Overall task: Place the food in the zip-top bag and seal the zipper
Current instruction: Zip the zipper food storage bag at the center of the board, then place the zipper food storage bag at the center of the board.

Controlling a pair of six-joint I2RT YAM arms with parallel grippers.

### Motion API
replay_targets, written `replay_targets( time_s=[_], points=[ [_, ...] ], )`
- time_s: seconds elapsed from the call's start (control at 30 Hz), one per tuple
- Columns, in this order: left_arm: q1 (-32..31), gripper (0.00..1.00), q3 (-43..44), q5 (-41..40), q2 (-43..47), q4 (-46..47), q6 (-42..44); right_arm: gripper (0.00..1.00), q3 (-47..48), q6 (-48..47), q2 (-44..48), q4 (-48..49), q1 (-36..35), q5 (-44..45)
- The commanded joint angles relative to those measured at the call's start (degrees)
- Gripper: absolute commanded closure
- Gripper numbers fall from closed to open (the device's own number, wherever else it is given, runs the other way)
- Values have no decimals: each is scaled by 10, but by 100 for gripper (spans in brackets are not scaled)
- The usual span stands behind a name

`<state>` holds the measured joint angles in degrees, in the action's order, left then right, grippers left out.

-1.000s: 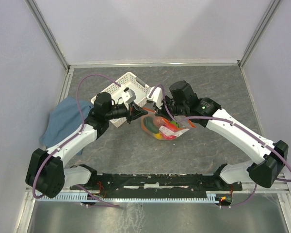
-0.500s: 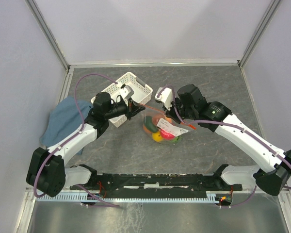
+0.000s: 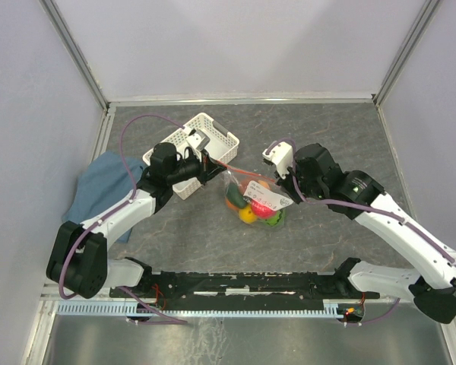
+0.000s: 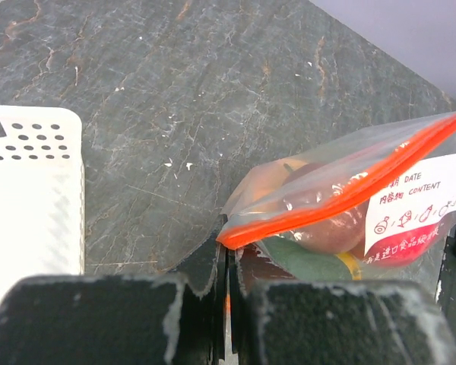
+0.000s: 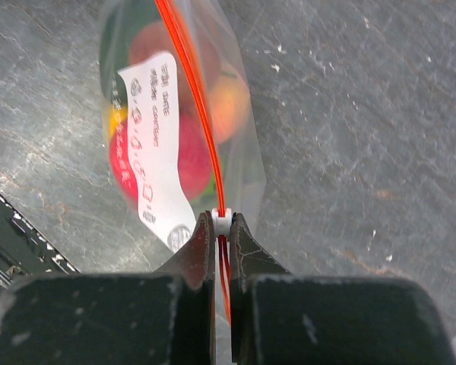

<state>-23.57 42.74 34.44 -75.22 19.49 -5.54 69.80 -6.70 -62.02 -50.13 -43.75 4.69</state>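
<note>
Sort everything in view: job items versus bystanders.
Job: zip-top bag, toy fruits inside it, zipper, left gripper and right gripper pinching the zipper's ends.
Lying about: white basket, blue cloth.

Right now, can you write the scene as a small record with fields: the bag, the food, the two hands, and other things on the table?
bag: clear, stretched between both hands
food: toy fruits, inside the bag
red strip: taut along the bag's top edge
left hand: shut on the bag's corner at the strip's end
right hand: shut on the red strip, white slider at its fingertips
basket: white, beside the left hand
cloth: blue, far left
</note>
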Motion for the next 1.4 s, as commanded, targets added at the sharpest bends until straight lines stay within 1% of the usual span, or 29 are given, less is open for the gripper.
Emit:
replay_targets(
  time_s=[0.0, 0.23, 0.33, 0.4, 0.5, 0.63, 0.7, 0.77, 0.87, 0.9, 0.97, 1.03, 1.13, 1.23, 1.3, 1.37],
  points=[
    [12, 97, 36, -39, -11, 32, -28, 98, -5, 43, 44, -32, 3, 66],
    [12, 97, 75, -57, -48, 29, -45, 98, -26, 84, 106, -51, 3, 121],
    [11, 97, 115, -29, -87, 34, -71, 98, -40, 98, 130, -46, 3, 158],
    [10, 97, 144, -2, -119, 39, -96, 98, -46, 105, 140, -41, 3, 167],
    [3, 97, 173, 13, -160, 62, -129, 98, -62, 118, 151, -22, 3, 168],
    [-22, 96, 200, -11, -207, 104, -144, 98, -90, 129, 164, 10, 3, 183],
    [-37, 91, 232, -16, -234, 101, -145, 98, -95, 133, 161, 21, 3, 179],
    [-42, 83, 250, -16, -257, 109, -160, 98, -101, 135, 154, 35, 3, 163],
    [-40, 64, 238, -39, -266, 144, -197, 98, -114, 140, 140, 48, 3, 131],
    [-40, 59, 229, -53, -262, 150, -204, 98, -118, 142, 136, 54, 3, 117],
    [-36, 52, 206, -88, -243, 151, -220, 97, -124, 141, 125, 59, 3, 82],
    [-27, 44, 168, -127, -210, 138, -243, 95, -125, 138, 114, 57, 3, 52],
    [-23, 33, 113, -214, -141, 100, -250, 94, -128, 129, 97, 58, 3, -19],
    [-22, 24, 60, -297, -43, 53, -255, 94, -139, 130, 78, 75, 3, -88],
    [-23, 15, 25, -360, 24, 13, -278, 95, -147, 136, 62, 89, 3, -133],
    [-23, 11, -5, -414, 96, -39, -307, 94, -153, 144, 44, 108, 3, -173]
  ],
)
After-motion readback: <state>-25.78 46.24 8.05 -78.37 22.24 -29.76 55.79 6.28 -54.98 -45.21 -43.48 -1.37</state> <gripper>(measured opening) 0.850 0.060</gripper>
